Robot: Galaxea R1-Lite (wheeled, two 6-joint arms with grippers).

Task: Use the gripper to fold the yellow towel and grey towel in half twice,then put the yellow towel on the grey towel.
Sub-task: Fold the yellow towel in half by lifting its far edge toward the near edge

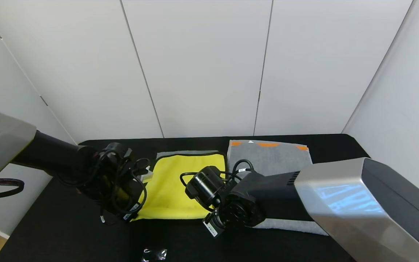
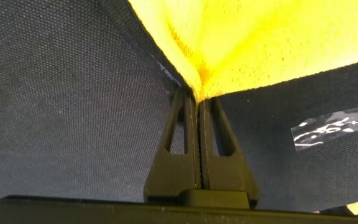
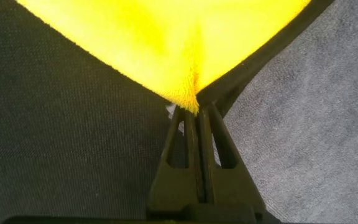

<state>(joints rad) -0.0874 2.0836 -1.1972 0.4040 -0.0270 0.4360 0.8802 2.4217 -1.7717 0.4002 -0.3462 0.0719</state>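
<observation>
In the head view, the bright yellow plush towel (image 1: 176, 185) lies on the black table (image 1: 67, 229), just beside the grey terry towel (image 1: 269, 156). In the left wrist view, the left gripper (image 2: 199, 102) pinches one yellow corner. In the right wrist view, the right gripper (image 3: 194, 112) is closed on another corner.

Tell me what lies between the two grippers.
Head view: only the yellow towel spans from the left gripper to the right gripper; each pinches a near corner.
</observation>
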